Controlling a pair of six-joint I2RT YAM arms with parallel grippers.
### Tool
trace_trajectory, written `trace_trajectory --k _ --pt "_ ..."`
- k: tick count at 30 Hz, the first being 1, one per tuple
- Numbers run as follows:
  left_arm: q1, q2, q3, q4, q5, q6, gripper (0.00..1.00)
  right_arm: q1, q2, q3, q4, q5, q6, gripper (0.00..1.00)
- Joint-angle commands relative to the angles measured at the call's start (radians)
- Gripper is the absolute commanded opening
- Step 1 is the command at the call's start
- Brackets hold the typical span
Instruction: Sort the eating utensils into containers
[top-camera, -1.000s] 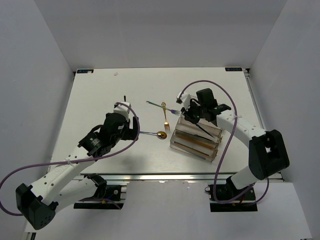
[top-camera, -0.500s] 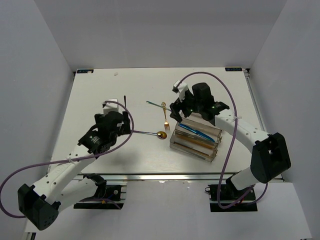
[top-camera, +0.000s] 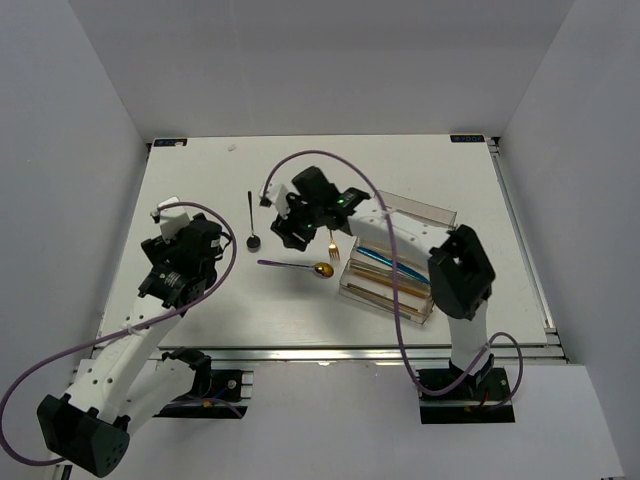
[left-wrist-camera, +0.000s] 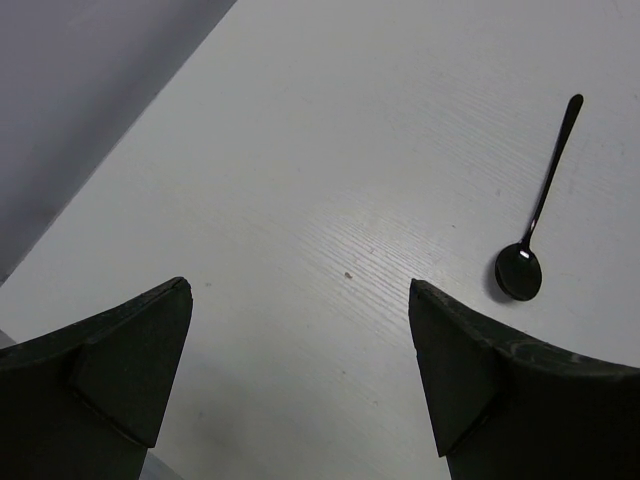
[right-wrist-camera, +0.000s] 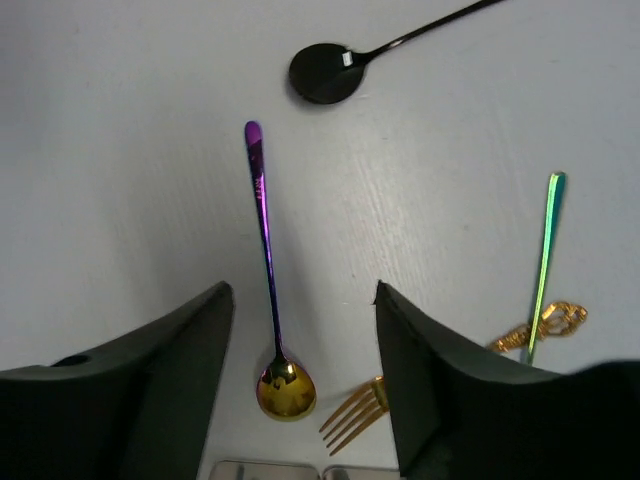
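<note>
Table (right-wrist-camera: 120, 150): purple-handled spoon (right-wrist-camera: 265, 260) beneath right tool (right-wrist-camera: 302, 310)

The left arm (top-camera: 112, 352) and right arm (top-camera: 395, 238) share one build: white tubular links joined by bulky black joints. A thin purple cable (top-camera: 315, 153) runs loosely along each, looping clear of the links. Each base (top-camera: 203, 381) is a black block. A small white block (top-camera: 172, 213) sits on the left wrist. The fingers (left-wrist-camera: 110, 370) are matte, dark and wedge-shaped, with bevelled inner faces.
</note>
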Motion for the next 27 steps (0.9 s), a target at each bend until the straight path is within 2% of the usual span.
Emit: trace_trajectory --k 1,2,3,10,21,27 --pt "0.005 0.017 0.016 0.028 0.033 0.049 0.98 0.039 0.108 0.136 -0.231 0.025 -0.100 0.59" --pt "0.005 0.025 0.013 0.040 0.058 0.061 0.98 0.053 0.131 0.153 -0.249 0.045 -0.100 0.52" --pt "0.005 0.030 0.009 0.043 0.073 0.069 0.98 0.056 0.162 0.164 -0.261 0.047 -0.100 0.51" --pt "0.005 0.040 0.008 0.051 0.112 0.081 0.98 0.081 0.192 0.121 -0.253 0.045 -0.101 0.50" --pt "0.005 0.045 0.003 0.063 0.153 0.095 0.98 0.079 0.257 0.080 -0.192 0.139 -0.129 0.44" --pt "0.005 0.040 0.003 0.066 0.161 0.100 0.98 0.077 0.252 0.054 -0.187 0.124 -0.129 0.29"
